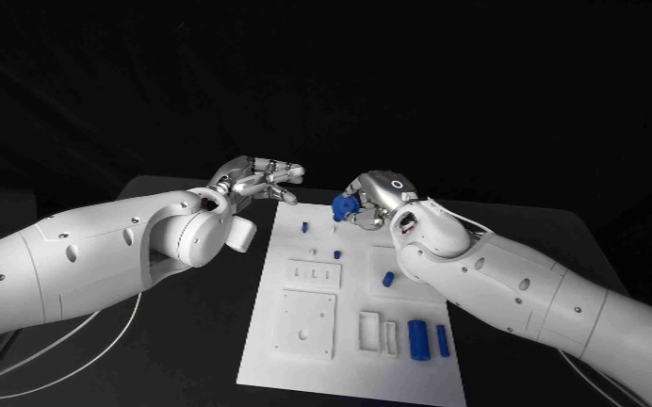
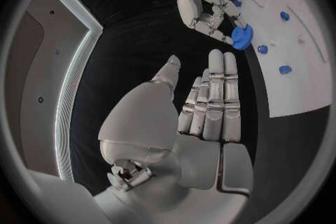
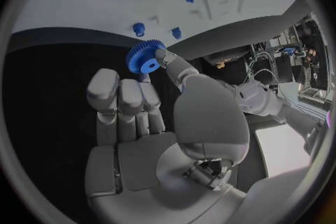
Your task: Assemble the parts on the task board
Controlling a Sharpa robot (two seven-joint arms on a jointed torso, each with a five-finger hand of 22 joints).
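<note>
Right hand (image 1: pixel 377 198) pinches blue gear (image 1: pixel 344 206) at fingertips, held above far end of task board (image 1: pixel 356 332). Left hand (image 1: pixel 255 179) holds nothing, fingers (image 2: pixel 215 95) straight, side by side, near gear but apart. Small blue pegs (image 1: pixel 304 228) stand on board just below fingers. Two blue cylinders (image 1: pixel 418 340) lie at board's near end, on its white surface.

a blue gear (image 3: pixel 145 56) in the silver right hand (image 1: pixel 369 197), blue parts (image 1: pixel 418 340) on the white task board (image 1: pixel 340 369), and a black bench (image 1: pixel 184 350).
</note>
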